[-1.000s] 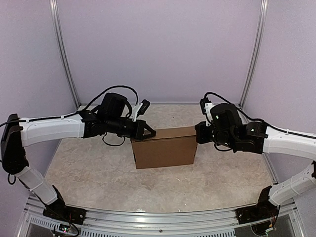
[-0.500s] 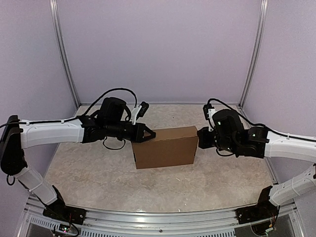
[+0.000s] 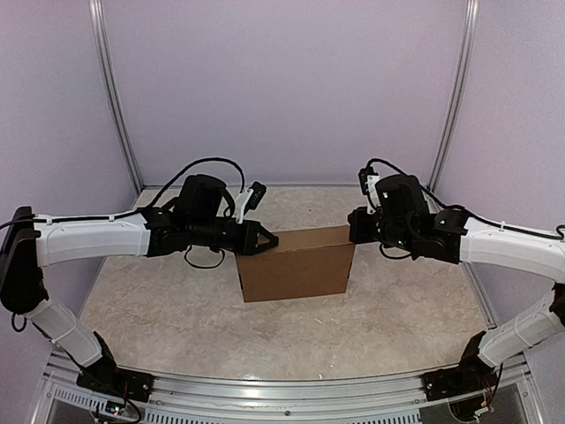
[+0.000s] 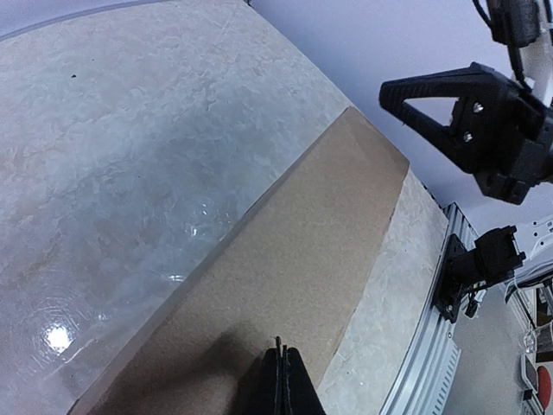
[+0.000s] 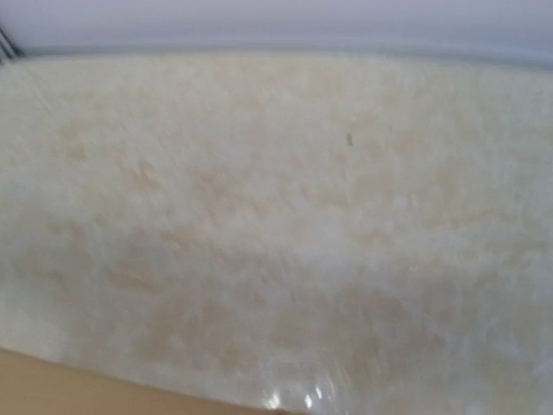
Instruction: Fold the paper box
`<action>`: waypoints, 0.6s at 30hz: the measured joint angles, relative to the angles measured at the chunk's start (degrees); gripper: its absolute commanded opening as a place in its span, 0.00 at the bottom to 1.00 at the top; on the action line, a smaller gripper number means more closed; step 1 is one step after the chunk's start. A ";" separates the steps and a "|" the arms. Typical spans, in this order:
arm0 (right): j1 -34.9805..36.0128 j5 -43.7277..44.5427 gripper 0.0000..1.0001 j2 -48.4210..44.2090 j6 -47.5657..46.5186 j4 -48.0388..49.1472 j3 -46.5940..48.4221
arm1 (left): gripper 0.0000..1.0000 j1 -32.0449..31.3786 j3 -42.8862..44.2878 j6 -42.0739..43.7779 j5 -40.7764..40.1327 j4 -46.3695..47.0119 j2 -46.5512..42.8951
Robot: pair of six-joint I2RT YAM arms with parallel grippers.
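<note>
The paper box [image 3: 296,263] was seen standing upright on one long narrow side near the middle of the marbled surface [image 3: 177,300], its broad brown face turned toward the arm bases and its flaps folded shut. The left hand [image 3: 272,238] was stretched out level from the left, its fingers pressed fully together with nothing between them. The tip was placed at the box's upper left corner. In the left wrist view the closed hand [image 4: 281,380] was shown over the narrow top panel [image 4: 285,277], a shadow lying just beside it. The right hand [image 3: 353,228] was likewise closed and empty, held just beside the box's upper right corner. Whether it touched the cardboard could not be told.
</note>
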 measured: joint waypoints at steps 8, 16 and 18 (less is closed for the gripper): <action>-0.98 -2.12 0.00 2.23 3.15 7.72 -6.23 | 0.00 -0.02 -0.37 0.00 -0.17 0.31 -0.15; -0.98 -2.75 0.00 -1.38 3.80 3.78 -7.13 | 0.00 -0.02 -0.37 0.15 -0.31 0.33 -0.24; -0.98 -2.89 0.00 -2.36 3.39 1.44 -6.51 | 0.01 -0.02 0.15 0.22 -0.63 -0.46 -0.24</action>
